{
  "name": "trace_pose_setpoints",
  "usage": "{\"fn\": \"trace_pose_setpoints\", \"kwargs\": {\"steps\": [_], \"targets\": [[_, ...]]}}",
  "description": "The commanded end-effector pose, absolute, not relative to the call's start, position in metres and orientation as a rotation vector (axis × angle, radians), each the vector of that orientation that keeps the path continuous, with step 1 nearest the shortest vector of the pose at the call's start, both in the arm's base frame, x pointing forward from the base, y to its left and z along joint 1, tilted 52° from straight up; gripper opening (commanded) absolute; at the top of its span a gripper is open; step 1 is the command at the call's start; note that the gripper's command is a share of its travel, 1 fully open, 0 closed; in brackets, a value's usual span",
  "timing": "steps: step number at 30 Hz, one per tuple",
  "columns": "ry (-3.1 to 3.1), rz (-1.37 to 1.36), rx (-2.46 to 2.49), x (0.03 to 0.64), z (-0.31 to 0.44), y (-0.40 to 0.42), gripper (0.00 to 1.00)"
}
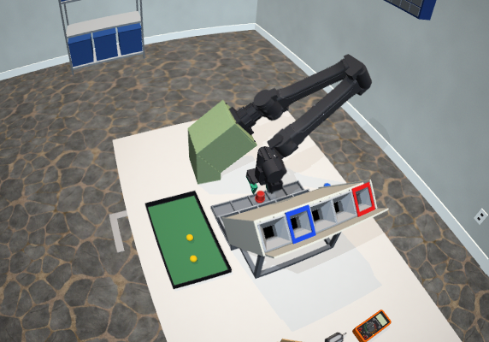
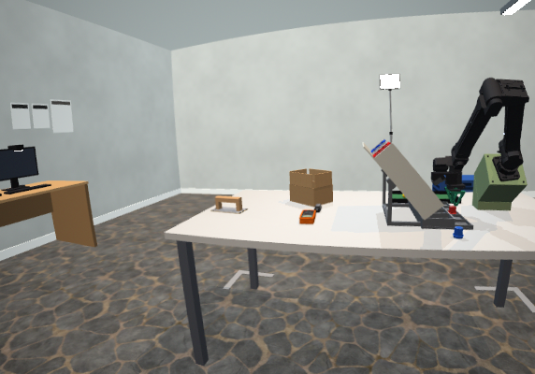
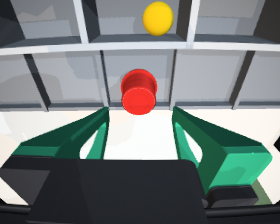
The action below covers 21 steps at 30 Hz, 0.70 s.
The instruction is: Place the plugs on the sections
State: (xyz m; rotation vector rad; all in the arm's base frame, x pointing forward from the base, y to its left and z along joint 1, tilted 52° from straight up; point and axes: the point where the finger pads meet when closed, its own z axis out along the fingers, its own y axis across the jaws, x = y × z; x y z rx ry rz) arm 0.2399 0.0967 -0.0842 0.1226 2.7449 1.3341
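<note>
The red plug (image 1: 260, 197) (image 2: 452, 209) (image 3: 138, 92) stands on the flat front part of the middle section of the grey section tray (image 1: 221, 209). My gripper (image 1: 254, 187) (image 2: 455, 198) (image 3: 140, 112) is open, its green fingertips spread to either side of the plug and on its near side, with a gap to each. A yellow marble (image 3: 158, 19) lies in the middle section behind the plug. The blue plug (image 1: 326, 185) (image 2: 458, 233) stands on the table beside the rig. The blue-banded funnel (image 1: 297, 211) is second from the left and the red-banded funnel (image 1: 372, 196) is at the right end in the top view.
The sloping cover (image 2: 406, 179) rises over the section tray. A green marble tray (image 1: 171, 218) with two yellow marbles (image 1: 190, 237) (image 1: 193, 258) lies beside the rig. The green arm base (image 1: 222, 138) stands behind. A multimeter (image 1: 372, 326) (image 2: 308, 216) and a cardboard box (image 2: 310, 187) are farther off.
</note>
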Motion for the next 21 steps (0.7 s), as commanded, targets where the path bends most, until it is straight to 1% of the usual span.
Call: {"fn": "trace_pose_setpoints", "kwargs": {"steps": [1, 14, 21], "targets": [[2.709, 1.313, 0.107, 0.252, -0.079, 0.09, 0.59], [2.712, 1.306, 0.106, 0.251, -0.066, 0.072, 0.59], [2.711, 1.296, 0.1, 0.249, -0.04, 0.038, 0.59]]}}
